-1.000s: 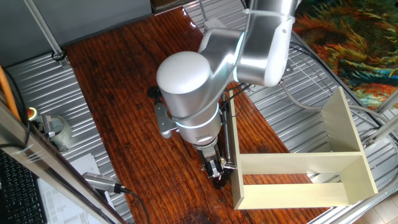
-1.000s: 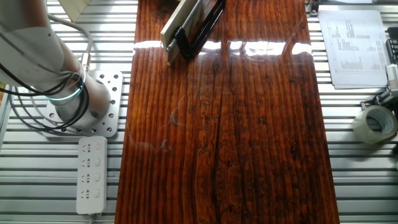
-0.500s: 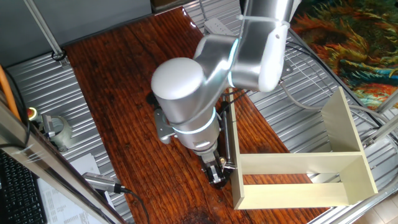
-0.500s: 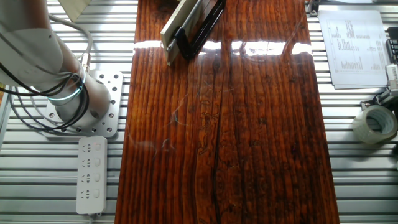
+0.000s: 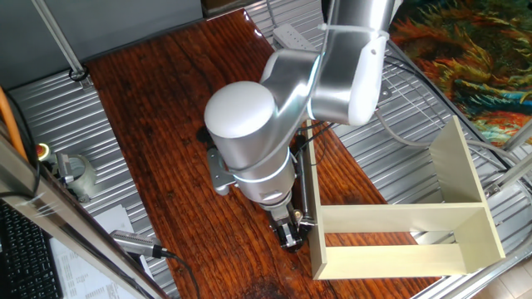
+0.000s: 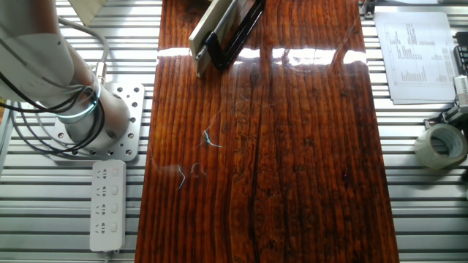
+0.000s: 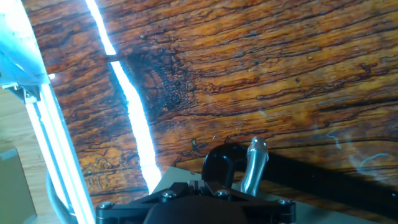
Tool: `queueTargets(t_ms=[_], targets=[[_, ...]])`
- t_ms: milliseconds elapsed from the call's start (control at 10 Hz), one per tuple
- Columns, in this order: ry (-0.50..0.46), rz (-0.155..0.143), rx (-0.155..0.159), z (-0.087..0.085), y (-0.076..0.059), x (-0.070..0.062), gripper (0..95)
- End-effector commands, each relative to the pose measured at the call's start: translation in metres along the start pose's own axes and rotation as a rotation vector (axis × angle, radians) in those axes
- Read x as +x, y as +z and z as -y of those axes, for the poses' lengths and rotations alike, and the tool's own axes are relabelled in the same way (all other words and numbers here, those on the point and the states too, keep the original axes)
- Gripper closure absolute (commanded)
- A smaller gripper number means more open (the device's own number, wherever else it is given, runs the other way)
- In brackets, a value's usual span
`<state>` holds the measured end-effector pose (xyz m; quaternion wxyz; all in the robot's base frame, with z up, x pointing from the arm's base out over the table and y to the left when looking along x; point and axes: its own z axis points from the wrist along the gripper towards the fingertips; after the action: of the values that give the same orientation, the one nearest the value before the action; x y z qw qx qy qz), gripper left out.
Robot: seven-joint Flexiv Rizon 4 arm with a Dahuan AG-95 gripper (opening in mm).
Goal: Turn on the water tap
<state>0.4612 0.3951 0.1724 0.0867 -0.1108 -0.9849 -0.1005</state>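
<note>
One fixed view: high, angled down from the surface's [image 5: 158, 108] corner, close behind the arm [image 5: 258, 141]. Other fixed view: near top-down over the same surface [image 6: 292, 146], arm base [image 6: 95, 117] at left. Hand view: very close, looking along the wood grain [image 7: 249, 74]. All three share the wood top.

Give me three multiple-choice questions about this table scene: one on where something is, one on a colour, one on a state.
1. The water tap lies: A) beside the cream box; B) inside it; C) on top of it.
2. The power strip is: A) black; B) white; C) red.
3. The water tap is: A) upright; B) hanging in the air; C) lying flat on the wooden table.
Answers: A, it runs along the box's outer wall; B, its casing is white; C, its tube rests lengthwise on the wood.
</note>
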Motion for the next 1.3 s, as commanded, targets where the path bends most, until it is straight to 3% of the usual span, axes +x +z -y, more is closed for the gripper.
queueTargets(t_ms=[100, 500, 700, 1100, 1300], targets=[[-0.001, -0.001, 0.002, 0.0, 0.0, 0.003, 95.0], [-0.001, 0.029, 0.012, 0.002, 0.0, 0.001, 95.0], [-0.027, 0.056, 0.043, 0.013, -0.007, -0.005, 95.0], [-0.101, 0.067, 0.095, 0.057, -0.032, -0.016, 95.0], [-0.144, 0.088, 0.129, 0.085, -0.042, -0.024, 95.0]])
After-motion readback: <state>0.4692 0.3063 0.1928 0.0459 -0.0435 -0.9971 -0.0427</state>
